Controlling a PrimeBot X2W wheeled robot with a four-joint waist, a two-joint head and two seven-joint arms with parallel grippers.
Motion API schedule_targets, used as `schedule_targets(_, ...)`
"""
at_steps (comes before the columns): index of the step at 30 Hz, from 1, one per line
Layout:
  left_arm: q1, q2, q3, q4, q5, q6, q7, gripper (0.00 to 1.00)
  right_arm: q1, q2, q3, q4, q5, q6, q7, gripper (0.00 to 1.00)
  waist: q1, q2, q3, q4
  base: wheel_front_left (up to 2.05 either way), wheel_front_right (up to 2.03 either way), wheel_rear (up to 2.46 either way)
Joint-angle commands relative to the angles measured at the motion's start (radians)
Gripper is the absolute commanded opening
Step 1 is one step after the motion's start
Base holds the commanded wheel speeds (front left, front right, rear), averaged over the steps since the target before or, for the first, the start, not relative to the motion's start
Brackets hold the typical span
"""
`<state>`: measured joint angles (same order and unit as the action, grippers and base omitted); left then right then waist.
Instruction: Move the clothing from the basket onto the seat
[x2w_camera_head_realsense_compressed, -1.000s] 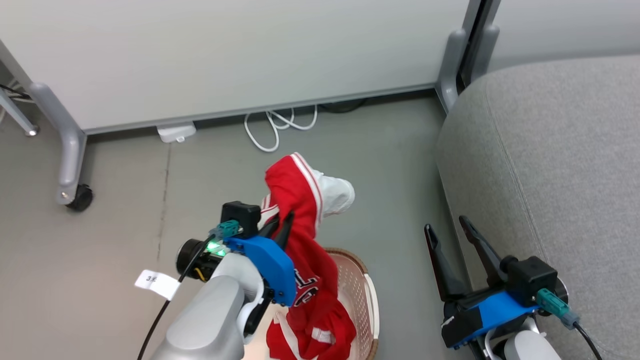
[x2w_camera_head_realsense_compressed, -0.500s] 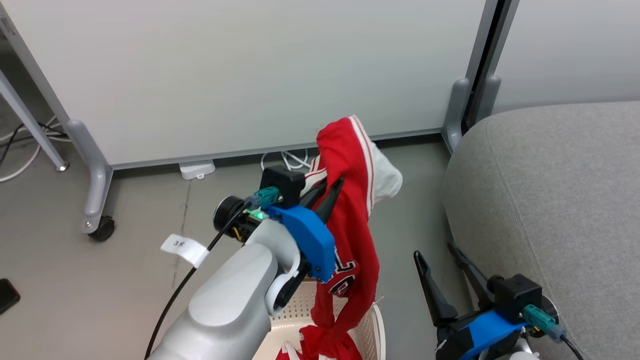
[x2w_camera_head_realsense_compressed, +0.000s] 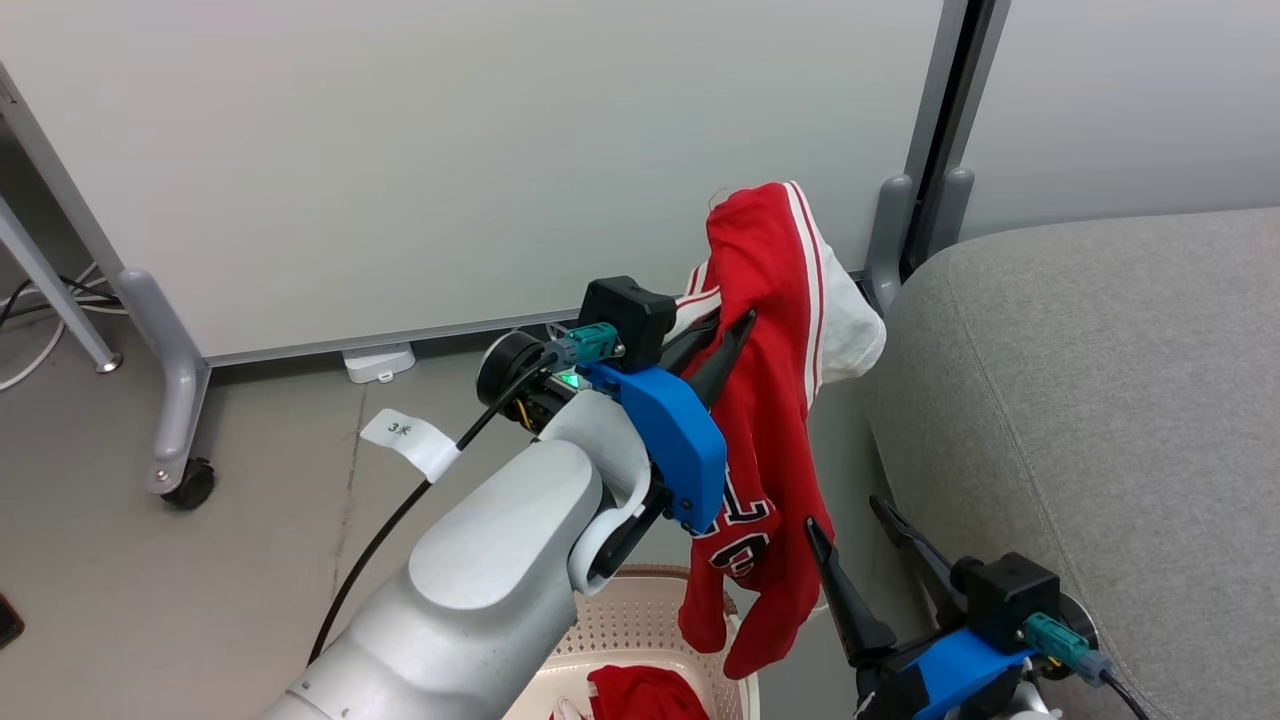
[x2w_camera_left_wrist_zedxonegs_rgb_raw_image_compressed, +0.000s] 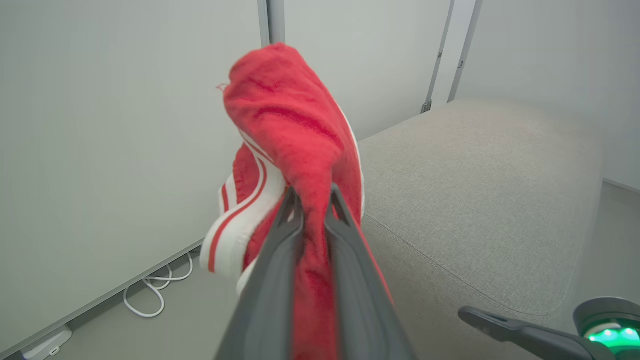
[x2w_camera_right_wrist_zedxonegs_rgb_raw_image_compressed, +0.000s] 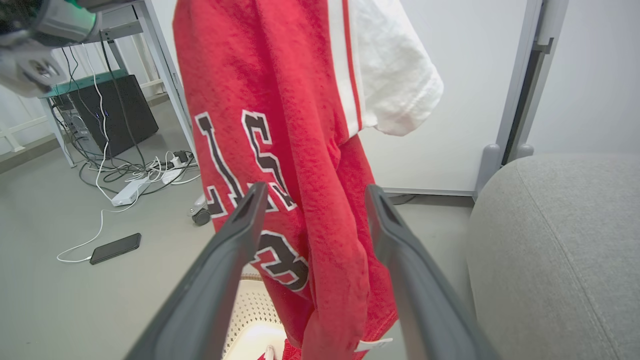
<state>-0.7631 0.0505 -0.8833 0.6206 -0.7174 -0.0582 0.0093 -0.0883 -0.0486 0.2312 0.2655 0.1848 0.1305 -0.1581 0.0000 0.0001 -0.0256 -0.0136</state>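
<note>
Pinching a fold of red cloth between nearly closed fingers, the left gripper (x2w_camera_head_realsense_compressed: 725, 335) holds the lettered garment (x2w_camera_head_realsense_compressed: 770, 300) high. Its lower end dangles just above the right rim of the basket (x2w_camera_head_realsense_compressed: 640, 620). A second red garment (x2w_camera_head_realsense_compressed: 645, 695) lies inside the basket. Further right, the right gripper (x2w_camera_head_realsense_compressed: 842, 512) sits low with jaws spread wide and empty, just beside the hanging cloth. The grey seat (x2w_camera_head_realsense_compressed: 1100, 400) is at far right, with the garment's white trim near its left edge.
</note>
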Motion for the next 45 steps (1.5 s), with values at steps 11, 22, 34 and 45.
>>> schedule_targets(11,-0.041,0.000,-0.066,0.017,-0.069,0.020,-0.034,0.00,-0.002,-0.003,-0.014,0.001,-0.002,0.000,0.026,1.00,0.0000,-0.0001,0.007,-0.008,0.00,0.00,0.00)
schedule_targets(22,-0.070,0.000,-0.120,0.017,-0.116,0.027,-0.059,0.00,-0.147,-0.003,0.000,0.136,0.005,0.000,0.079,1.00,0.0000,-0.0001,0.009,-0.003,0.00,0.00,0.00)
schedule_targets(34,-0.095,0.000,-0.163,0.002,-0.168,0.035,-0.081,0.00,-0.322,-0.003,0.088,0.342,0.117,0.000,0.121,1.00,0.0000,-0.0001,0.018,0.000,0.00,0.00,0.00)
schedule_targets(45,-0.114,0.000,-0.202,0.015,-0.208,0.041,-0.094,0.00,-0.466,-0.003,0.177,0.519,0.195,0.000,0.075,1.00,0.0000,-0.0001,0.016,-0.001,0.00,0.00,0.00)
